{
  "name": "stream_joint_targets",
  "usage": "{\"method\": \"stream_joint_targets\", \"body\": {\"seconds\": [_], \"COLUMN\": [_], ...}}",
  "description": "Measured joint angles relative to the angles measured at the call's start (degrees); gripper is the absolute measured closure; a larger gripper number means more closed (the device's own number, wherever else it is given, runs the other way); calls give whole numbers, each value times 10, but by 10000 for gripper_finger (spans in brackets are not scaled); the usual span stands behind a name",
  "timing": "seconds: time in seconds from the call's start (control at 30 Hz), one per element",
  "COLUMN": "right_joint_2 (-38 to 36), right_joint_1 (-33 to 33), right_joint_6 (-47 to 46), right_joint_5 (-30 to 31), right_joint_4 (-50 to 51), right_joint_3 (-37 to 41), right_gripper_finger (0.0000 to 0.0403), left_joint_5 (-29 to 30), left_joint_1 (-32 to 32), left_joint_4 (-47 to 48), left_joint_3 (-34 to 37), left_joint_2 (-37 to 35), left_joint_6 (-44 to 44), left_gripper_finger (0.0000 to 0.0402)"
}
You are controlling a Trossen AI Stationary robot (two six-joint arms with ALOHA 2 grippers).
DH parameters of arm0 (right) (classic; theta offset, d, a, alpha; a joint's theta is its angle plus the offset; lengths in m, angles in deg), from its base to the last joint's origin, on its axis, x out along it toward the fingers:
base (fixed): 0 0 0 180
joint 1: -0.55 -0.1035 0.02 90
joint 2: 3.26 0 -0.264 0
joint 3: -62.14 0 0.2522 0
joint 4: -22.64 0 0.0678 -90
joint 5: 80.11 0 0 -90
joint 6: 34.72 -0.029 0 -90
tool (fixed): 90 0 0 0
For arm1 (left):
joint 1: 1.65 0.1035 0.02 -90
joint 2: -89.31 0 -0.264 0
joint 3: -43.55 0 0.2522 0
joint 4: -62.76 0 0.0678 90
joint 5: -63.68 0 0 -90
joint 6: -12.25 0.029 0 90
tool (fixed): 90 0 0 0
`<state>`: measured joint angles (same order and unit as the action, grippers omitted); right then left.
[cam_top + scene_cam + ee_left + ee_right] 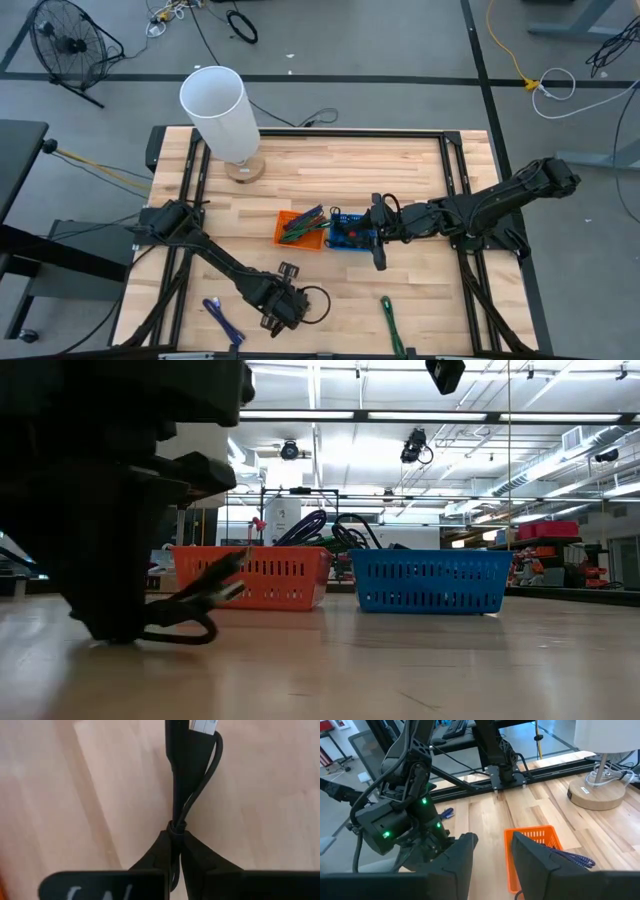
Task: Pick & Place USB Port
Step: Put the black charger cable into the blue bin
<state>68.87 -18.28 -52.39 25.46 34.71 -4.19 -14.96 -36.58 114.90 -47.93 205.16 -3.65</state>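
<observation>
Now lift the cable.
Your left claw (175, 862) pinches the cable (187, 775) on the worktop (260, 810); raise straight, slowly, so its loop doesn't snag.

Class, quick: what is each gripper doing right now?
Left gripper: shut on the black USB cable.
Right gripper: open, holding nothing, above the baskets.
</observation>
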Motion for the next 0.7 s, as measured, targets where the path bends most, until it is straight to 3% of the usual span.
{"method": "stream_joint_targets", "body": {"seconds": [0.33, 0.7], "right_joint_2": [0, 0], "right_joint_1": [0, 0], "right_joint_6": [2, 2], "right_joint_5": [0, 0], "right_joint_4": [14, 23], "right_joint_3": [0, 0], "right_gripper_finger": [266, 266], "left_joint_5": [51, 204], "left_joint_1": [24, 50], "left_joint_4": [24, 21], "left_joint_3": [-71, -90], "left_joint_2": [-39, -268], "left_joint_6": [49, 120], "left_gripper_finger": [381, 381]}}
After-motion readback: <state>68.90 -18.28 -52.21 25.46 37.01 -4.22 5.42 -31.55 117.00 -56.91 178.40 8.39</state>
